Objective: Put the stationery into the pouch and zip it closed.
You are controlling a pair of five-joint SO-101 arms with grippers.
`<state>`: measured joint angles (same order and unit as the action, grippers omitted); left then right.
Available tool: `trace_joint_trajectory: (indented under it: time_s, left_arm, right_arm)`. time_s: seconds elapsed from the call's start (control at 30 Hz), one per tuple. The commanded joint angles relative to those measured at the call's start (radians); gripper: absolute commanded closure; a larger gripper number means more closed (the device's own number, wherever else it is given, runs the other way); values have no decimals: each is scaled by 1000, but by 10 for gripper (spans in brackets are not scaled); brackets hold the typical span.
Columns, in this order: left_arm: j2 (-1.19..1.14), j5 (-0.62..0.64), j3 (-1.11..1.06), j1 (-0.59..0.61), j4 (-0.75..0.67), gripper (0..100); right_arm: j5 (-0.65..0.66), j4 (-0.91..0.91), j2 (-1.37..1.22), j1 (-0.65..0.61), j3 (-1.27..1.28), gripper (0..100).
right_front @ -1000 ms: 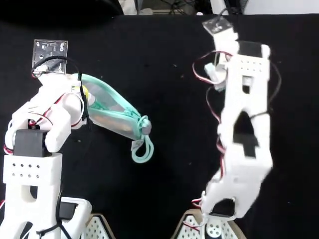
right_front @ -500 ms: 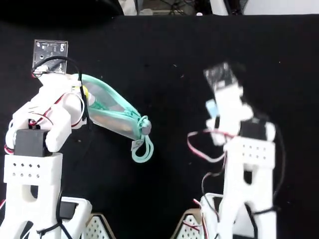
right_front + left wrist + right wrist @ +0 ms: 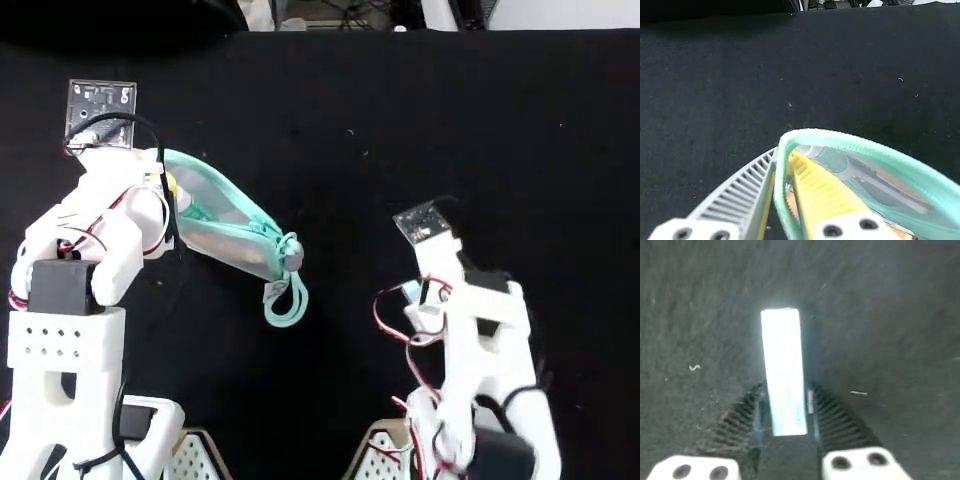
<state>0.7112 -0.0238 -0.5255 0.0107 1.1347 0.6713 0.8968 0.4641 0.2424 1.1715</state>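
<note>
**Left gripper (image 3: 782, 162) on pouch (image 3: 225, 235), right gripper (image 3: 785, 390) on blue bar (image 3: 782, 365)**

Left gripper clamps the mint pouch's rim, one finger inside the open mouth. Pouch lies on the black table (image 3: 350, 120), left side. Right gripper pinches the pale blue bar, possibly an eraser, well apart from the pouch.

At the table's (image 3: 330, 120) left, my left gripper (image 3: 783, 159) is pinching the pouch's (image 3: 230, 235) far rim, the pouch stretching rightward and nearer. Well right of it, my right gripper (image 3: 785, 390) is gripping a stationery piece (image 3: 781, 355) between its jaws.
</note>
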Motion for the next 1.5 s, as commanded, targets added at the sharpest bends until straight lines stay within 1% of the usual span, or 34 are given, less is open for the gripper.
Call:
trace_joint_trajectory:
  time_s: [0.0, 0.2, 0.37, 0.47, 0.53, 0.67, 0.87, 1.1, 1.23, 1.47]
  left_arm:
    - [-26, 2, -99, 8, 11, 970]
    - [-26, 2, -99, 8, 6, 970]
    - [-28, 2, -99, 8, 5, 970]
    - [-28, 2, -99, 10, 5, 970]
    - [-28, 2, -99, 10, 5, 970]
    - [-28, 2, -99, 10, 5, 970]
    - [-28, 2, -99, 10, 9, 970]
    - [-28, 2, -99, 10, 11, 970]
    - [-28, 2, -99, 10, 12, 970]
    - [-28, 2, -99, 10, 12, 970]
  right_arm:
    - [11, -17, -102, 6, -84, 828]
    - [11, -6, -148, -8, -140, 842]
    - [3, 95, -148, -91, -214, 842]
    - [-3, 115, -148, -123, -265, 842]
    - [-26, 112, -153, -126, -295, 842]
    - [-26, 109, -157, -133, -335, 842]
    - [-34, 17, -159, -187, -282, 842]
    - [-26, 2, -159, -152, -274, 842]
    - [-26, 2, -176, -155, -272, 842]
    - [0, 8, -404, -135, -380, 842]
